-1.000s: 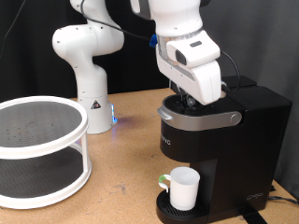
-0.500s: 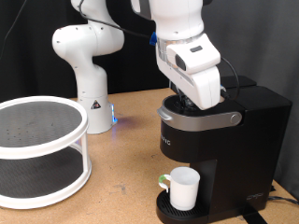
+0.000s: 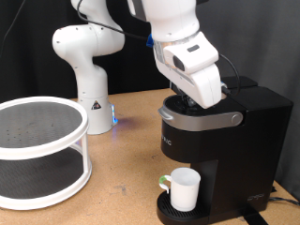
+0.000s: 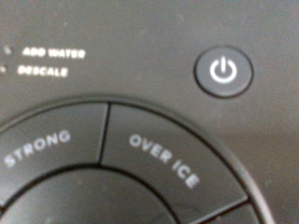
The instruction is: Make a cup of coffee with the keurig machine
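Note:
The black keurig machine (image 3: 246,141) stands on the exterior view's right with its lid down. A small white cup (image 3: 184,190) sits on the round drip base under the brew head. My gripper (image 3: 190,99) hangs just over the machine's top panel, its fingertips dark against the black lid. The wrist view is filled by that panel at very close range: the power button (image 4: 224,71), the OVER ICE button (image 4: 164,160) and the STRONG button (image 4: 39,150). No fingers show in the wrist view.
A white two-tier round rack (image 3: 37,150) stands on the exterior view's left. The arm's white base (image 3: 86,66) rises at the back of the wooden table (image 3: 127,169). A cable runs behind the machine.
The hand has risen very slightly above the machine's top. The cup and the machine have not moved.

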